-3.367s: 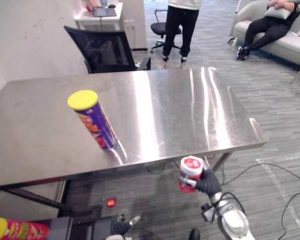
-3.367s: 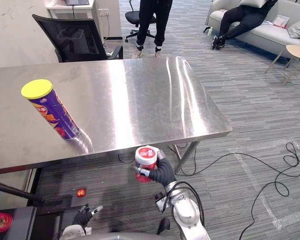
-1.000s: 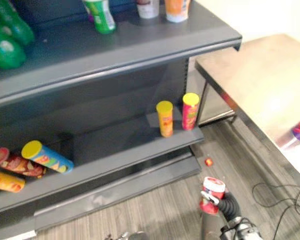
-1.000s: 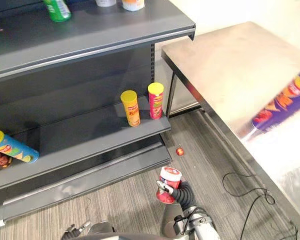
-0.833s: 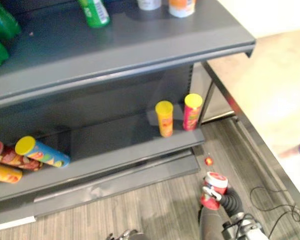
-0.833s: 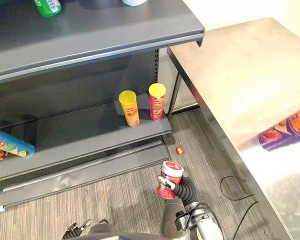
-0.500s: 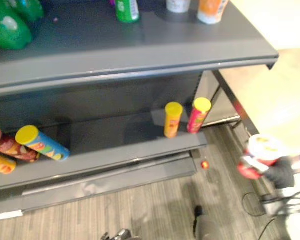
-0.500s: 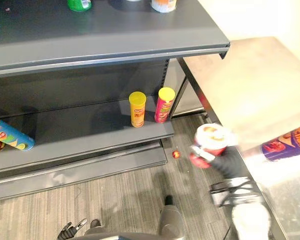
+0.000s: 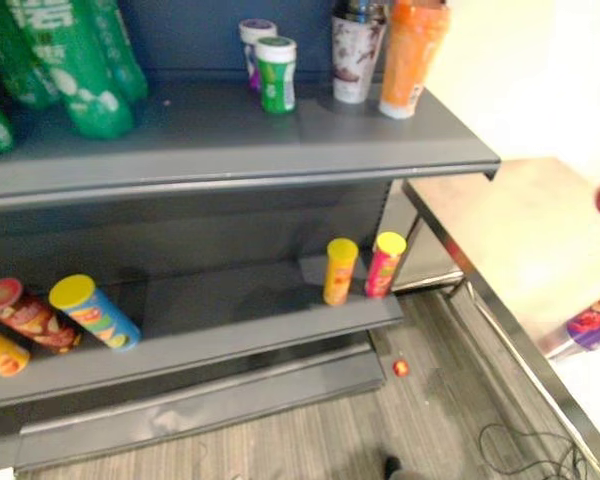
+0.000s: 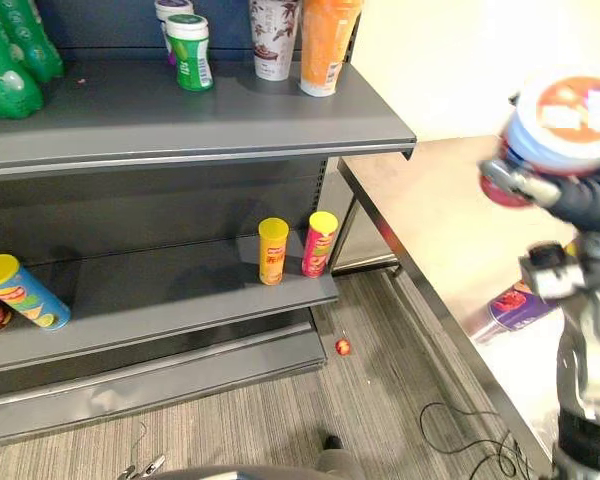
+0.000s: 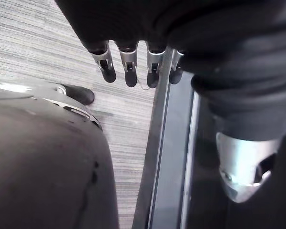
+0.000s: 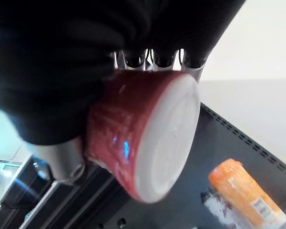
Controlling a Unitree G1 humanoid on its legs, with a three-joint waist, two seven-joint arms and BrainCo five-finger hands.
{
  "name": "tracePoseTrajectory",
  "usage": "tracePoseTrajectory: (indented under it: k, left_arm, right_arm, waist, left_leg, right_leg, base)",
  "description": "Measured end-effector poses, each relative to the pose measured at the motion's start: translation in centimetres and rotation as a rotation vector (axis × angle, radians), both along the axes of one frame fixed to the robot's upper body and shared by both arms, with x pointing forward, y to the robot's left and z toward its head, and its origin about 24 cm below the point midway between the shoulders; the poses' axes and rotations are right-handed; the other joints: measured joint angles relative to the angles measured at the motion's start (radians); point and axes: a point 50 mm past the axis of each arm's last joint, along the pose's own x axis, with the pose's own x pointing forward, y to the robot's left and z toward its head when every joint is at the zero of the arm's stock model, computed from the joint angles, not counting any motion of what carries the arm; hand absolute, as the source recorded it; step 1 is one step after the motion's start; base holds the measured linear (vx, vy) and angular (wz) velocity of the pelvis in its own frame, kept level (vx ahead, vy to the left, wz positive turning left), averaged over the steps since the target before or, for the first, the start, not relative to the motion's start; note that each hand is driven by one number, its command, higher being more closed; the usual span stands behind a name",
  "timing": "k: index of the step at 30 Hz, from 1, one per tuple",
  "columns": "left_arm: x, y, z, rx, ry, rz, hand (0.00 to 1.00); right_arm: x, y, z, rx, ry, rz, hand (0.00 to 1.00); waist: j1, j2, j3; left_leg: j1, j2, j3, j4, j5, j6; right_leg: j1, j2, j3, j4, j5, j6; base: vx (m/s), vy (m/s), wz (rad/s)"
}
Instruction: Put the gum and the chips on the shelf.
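— Up has gone the gum tub [image 10: 565,118]: half a second back it was level with the lower board, and it's now level with the shelf [image 10: 200,125]'s top board, out past its right end.
— Held how?
— The right hand [image 10: 580,195] is curled round its red side. The right wrist view adds a plain white round end and an orange cup [image 12: 238,186] beyond.
— Chips?
— The purple chips can [image 10: 520,300] is on the shiny steel table [image 10: 420,215], below that hand.
— Other hand?
— The left hand [image 11: 128,67] has straight fingers over the striped grey floor [image 11: 47,43].
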Motion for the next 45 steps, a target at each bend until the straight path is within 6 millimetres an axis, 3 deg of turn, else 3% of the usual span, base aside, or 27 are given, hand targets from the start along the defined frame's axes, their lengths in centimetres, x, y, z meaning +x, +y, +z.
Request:
tracePoseTrajectory:
  k: [5, 9, 12, 20, 28, 45]
  left_arm:
    - [0.8, -0.6, 0.0, -0.005, -0.016, -0.064, 0.00]
    - [1.0, -0.8, 0.1, -0.009, -0.020, -0.081, 0.00]
    - [1.0, -1.1, 0.0, -0.015, -0.019, -0.088, 0.00]
    - [1.2, -1.2, -0.1, -0.032, -0.024, -0.050, 0.00]
    - [1.9, -1.2, 0.0, -0.031, -0.041, -0.054, 0.00]
    - [3.0, -0.6, 0.3, -0.029, -0.075, 0.006, 0.00]
  right_arm:
    - [6.9, -0.1, -0.5, 0.022, 0.202, -0.038, 1.00]
    - [10.5, 0.7, 0.7, 0.051, 0.278, -0.047, 1.00]
    - [11.7, 1.6, 2.0, 0.063, 0.279, -0.033, 1.00]
    - [13.5, 4.9, 5.0, 0.098, 0.246, 0.032, 1.00]
    - [15.1, 7.2, 3.5, 0.114, 0.332, 0.058, 1.00]
    - [15.8, 12.1, 5.1, 0.030, 0.282, 0.058, 1.00]
  waist:
    - [0.053, 0.013, -0.003]
    - [0.092, 0.027, 0.001]
    - [0.114, 0.035, 0.006]
    - [0.143, 0.039, 0.040]
    - [0.162, 0.035, 0.062]
    - [0.162, -0.003, 0.101]
  left_leg:
    - [-0.006, -0.005, -0.047, -0.026, 0.020, 0.002]
    - [-0.019, -0.005, -0.084, -0.025, 0.027, 0.004]
    - [-0.022, -0.005, -0.108, -0.025, 0.027, 0.005]
    - [-0.038, -0.005, -0.149, -0.024, 0.035, 0.004]
    - [-0.057, -0.004, -0.165, -0.024, 0.045, 0.003]
    - [-0.057, 0.013, -0.157, -0.016, 0.046, 0.000]
  right_leg:
    - [0.032, -0.011, -0.045, -0.025, 0.006, 0.002]
    - [0.051, -0.018, -0.079, -0.036, 0.008, 0.001]
    - [0.072, -0.021, -0.099, -0.052, 0.013, 0.000]
    - [0.094, -0.025, -0.142, -0.065, 0.013, 0.000]
    - [0.093, -0.025, -0.158, -0.065, 0.013, 0.000]
    - [0.085, -0.006, -0.139, -0.061, 0.013, 0.000]
  base:
    - [0.00, 0.005, 0.26]
    - [0.03, 0.007, 0.26]
    - [0.03, 0.012, 0.21]
    - [0.00, 0.009, 0.15]
    - [-0.01, 0.002, 0.06]
    - [0.00, -0.002, -0.02]
